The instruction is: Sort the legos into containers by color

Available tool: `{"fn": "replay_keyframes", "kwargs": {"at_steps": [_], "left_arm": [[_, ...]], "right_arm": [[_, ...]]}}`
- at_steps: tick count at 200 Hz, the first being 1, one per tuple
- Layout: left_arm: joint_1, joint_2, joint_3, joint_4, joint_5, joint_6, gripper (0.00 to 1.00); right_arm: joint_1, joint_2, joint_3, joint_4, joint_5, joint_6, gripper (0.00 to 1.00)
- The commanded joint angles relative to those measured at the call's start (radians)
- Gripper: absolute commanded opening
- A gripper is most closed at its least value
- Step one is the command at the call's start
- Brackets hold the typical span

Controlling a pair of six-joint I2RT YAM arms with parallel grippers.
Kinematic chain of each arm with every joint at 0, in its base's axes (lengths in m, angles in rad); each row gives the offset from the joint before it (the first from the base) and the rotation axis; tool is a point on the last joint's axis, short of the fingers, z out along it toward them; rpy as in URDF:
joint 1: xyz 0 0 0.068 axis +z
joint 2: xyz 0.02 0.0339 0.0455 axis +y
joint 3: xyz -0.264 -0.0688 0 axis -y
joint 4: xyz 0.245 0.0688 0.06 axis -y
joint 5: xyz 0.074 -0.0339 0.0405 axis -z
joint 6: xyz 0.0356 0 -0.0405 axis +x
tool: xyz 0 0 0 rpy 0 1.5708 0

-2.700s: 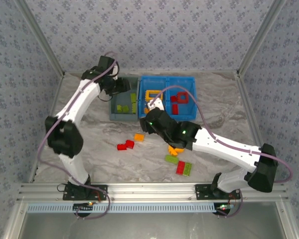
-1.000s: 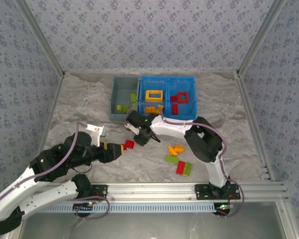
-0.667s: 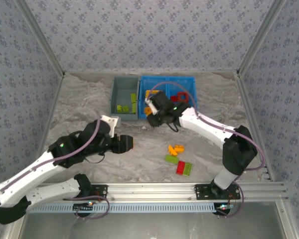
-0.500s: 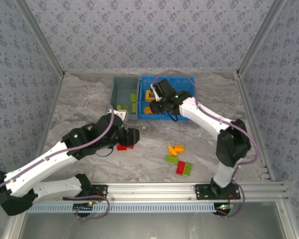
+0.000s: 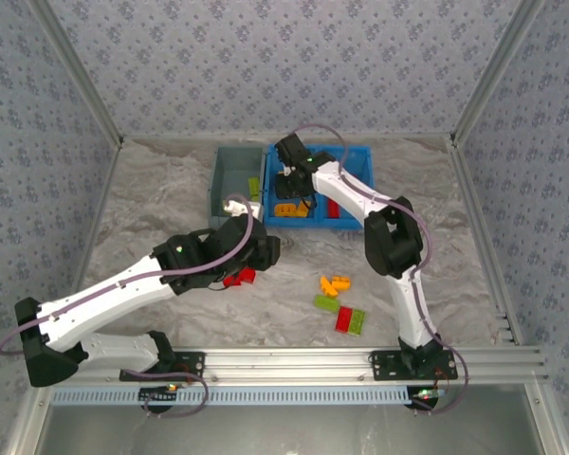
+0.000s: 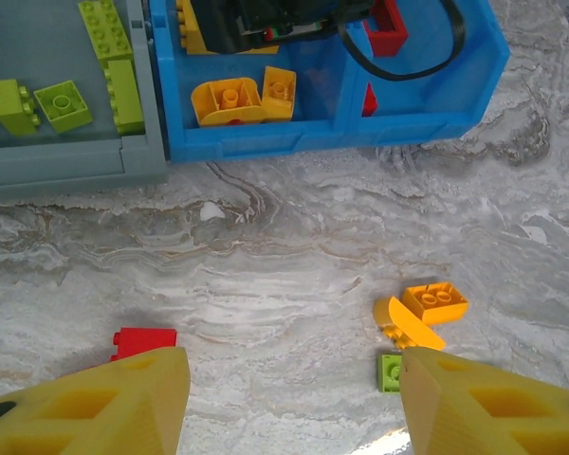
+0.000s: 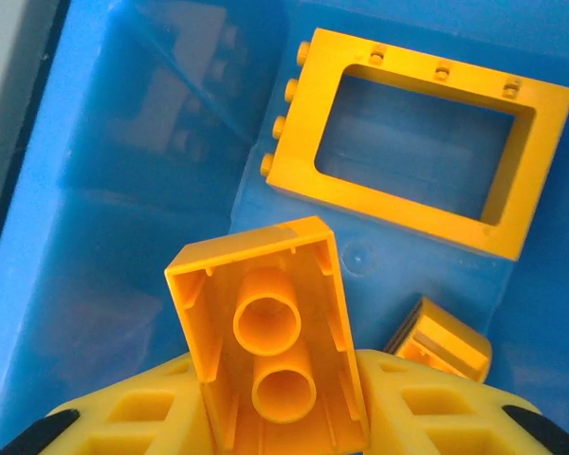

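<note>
Since the earlier frames, the right gripper (image 7: 283,409) had travelled from the table in front of the blue tray (image 5: 346,224) to a position above the tray's left compartment. The left gripper (image 6: 289,409) had come forward from the grey bin just left of the tray and now hovered in front of its left corner.

The right gripper's fingers were clamped on an orange-yellow brick (image 7: 266,341), whose hollow underside faced the wrist camera. Below it, inside the same compartment of the tray, lay a yellow frame (image 7: 412,142) and a small yellow piece (image 7: 443,347). I judged that this brick was over the correct colour and only the release remained.

The left gripper's jaws stood apart with nothing between them. A red brick (image 6: 144,338) lay on the table in front of the tray, just beside the left finger, so it seemed the likely next target. Its place would be the right compartment of the tray, where red pieces already lay.

The grey bin (image 6: 66,172), touching the tray's left side, held the green bricks (image 6: 62,102). Further in front of the tray, an orange pair (image 6: 427,311) and a green brick (image 6: 391,372) were not yet sorted, so the task looked more than half done.
</note>
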Motion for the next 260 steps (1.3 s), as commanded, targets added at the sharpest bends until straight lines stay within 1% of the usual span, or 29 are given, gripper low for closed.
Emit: {"fn": "replay_keyframes", "kwargs": {"at_steps": [1, 28, 56, 67, 81, 95, 134, 150, 172, 189, 219, 247, 260], "left_arm": [[-0.012, -0.001, 0.029, 0.014, -0.040, -0.007, 0.60], [-0.025, -0.001, 0.033, 0.012, -0.052, -0.005, 0.60], [-0.037, 0.004, 0.044, 0.003, -0.057, 0.000, 0.60], [-0.043, 0.004, 0.049, -0.004, -0.064, -0.001, 0.60], [-0.050, 0.002, 0.052, -0.012, -0.074, -0.001, 0.60], [-0.057, -0.002, 0.052, -0.022, -0.083, -0.004, 0.60], [-0.065, -0.031, 0.063, -0.092, -0.130, -0.027, 0.59], [-0.065, -0.047, 0.072, -0.141, -0.161, -0.036, 0.59], [-0.064, -0.061, 0.089, -0.191, -0.179, -0.031, 0.60], [-0.051, -0.043, 0.100, -0.211, -0.137, -0.023, 0.61], [-0.020, 0.041, 0.103, -0.197, 0.003, -0.075, 0.61], [-0.018, 0.150, 0.083, -0.101, 0.147, -0.128, 0.60], [-0.020, 0.199, 0.071, -0.064, 0.190, -0.146, 0.60]], "right_arm": [[-0.003, 0.054, 0.062, -0.054, -0.012, 0.020, 0.39], [-0.010, 0.085, 0.085, -0.052, -0.024, 0.021, 0.41], [-0.009, 0.083, 0.094, -0.058, -0.033, 0.021, 0.51], [-0.004, 0.064, 0.086, -0.058, -0.025, 0.020, 0.57], [0.004, 0.026, 0.062, -0.049, -0.010, 0.015, 0.60], [0.011, -0.021, 0.038, -0.042, 0.008, 0.011, 0.60], [0.029, -0.192, -0.048, -0.026, 0.092, -0.007, 0.52], [0.041, -0.290, -0.108, -0.005, 0.128, -0.019, 0.51], [0.074, -0.447, -0.240, 0.029, 0.183, -0.028, 0.51], [0.116, -0.591, -0.376, 0.043, 0.237, -0.022, 0.51], [0.231, -0.843, -0.607, -0.020, 0.319, 0.062, 0.53], [0.330, -1.046, -0.772, -0.135, 0.323, 0.232, 0.55], [0.365, -1.122, -0.855, -0.206, 0.339, 0.327, 0.55]]}}
